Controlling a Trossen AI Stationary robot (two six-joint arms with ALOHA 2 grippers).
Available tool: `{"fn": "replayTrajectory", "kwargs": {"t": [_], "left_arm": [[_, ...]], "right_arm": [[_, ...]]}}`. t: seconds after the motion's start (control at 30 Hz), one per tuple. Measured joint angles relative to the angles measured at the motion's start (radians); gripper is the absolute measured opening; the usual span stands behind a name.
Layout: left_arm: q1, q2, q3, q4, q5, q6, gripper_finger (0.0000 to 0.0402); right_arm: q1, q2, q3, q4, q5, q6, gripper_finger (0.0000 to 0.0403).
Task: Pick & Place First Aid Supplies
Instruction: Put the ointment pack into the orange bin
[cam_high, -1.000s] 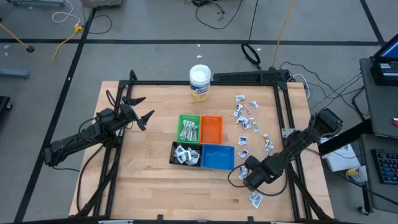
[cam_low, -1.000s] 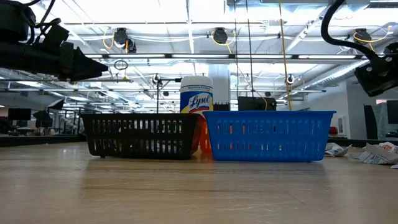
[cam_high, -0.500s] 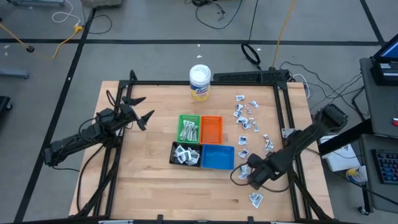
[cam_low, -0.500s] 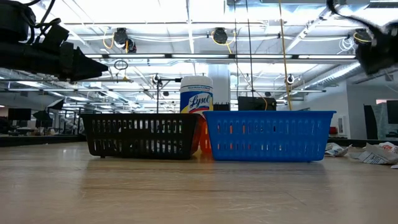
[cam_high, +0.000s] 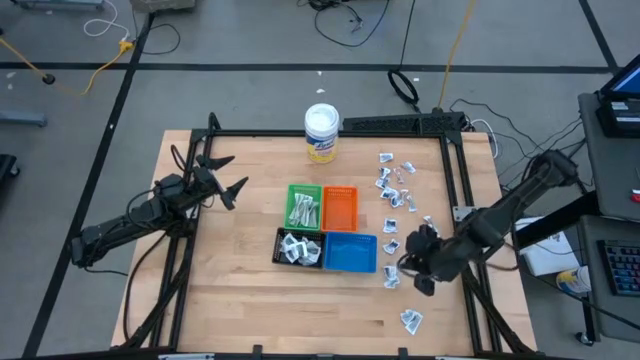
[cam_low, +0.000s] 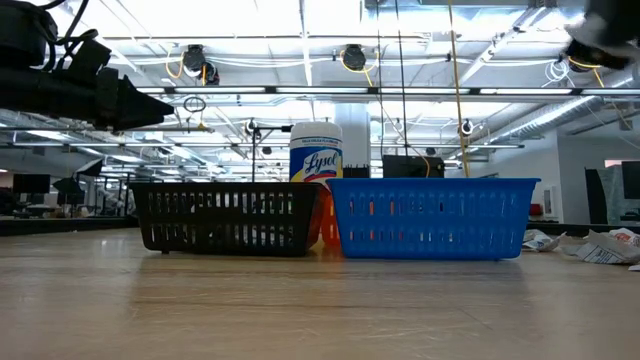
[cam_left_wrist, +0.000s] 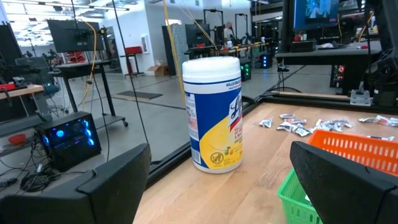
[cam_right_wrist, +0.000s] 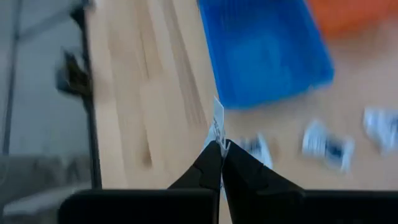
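Pale matt wooden table; slatted plastic blue tray; glossy plastic tub, smooth white lid

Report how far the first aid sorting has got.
Done: packets already lie in the black tray and strips in the green tray.

In hand: the right gripper is shut on a packet, near the blue tray.

Left: the orange tray and blue tray look empty; many loose packets remain on the table's right side. The left gripper waits open.
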Motion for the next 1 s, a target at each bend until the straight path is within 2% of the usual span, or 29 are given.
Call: {"fn": "replayTrajectory", "kwargs": {"t": [0.13, 0.33, 0.53, 0.63, 0.83, 1.0], "left_arm": [[0.000, 0.000, 0.000, 0.000, 0.000, 0.000, 0.0392], [0.000, 0.000, 0.000, 0.000, 0.000, 0.000, 0.0392], [0.000, 0.000, 0.000, 0.000, 0.000, 0.000, 0.0392], [0.000, 0.000, 0.000, 0.000, 0.000, 0.000, 0.0392], [0.000, 0.000, -0.001, 0.000, 0.000, 0.000, 0.0392], [0.000, 0.000, -0.001, 0.000, 0.000, 0.000, 0.0392]], "right_arm": [[-0.001, -0.053, -0.015, 0.089, 0.130, -0.102, 0.0001], [-0.010, -0.071, -0.129, 0.288, 0.259, -0.270, 0.0000], [-0.143, -0.041, -0.218, 0.511, 0.269, -0.477, 0.0000], [-0.253, -0.003, -0.218, 0.541, 0.209, -0.559, 0.0000], [-0.499, 0.111, -0.209, 0.638, 0.000, -0.648, 0.0000], [-0.671, 0.245, -0.123, 0.664, -0.134, -0.720, 0.0000]]}}
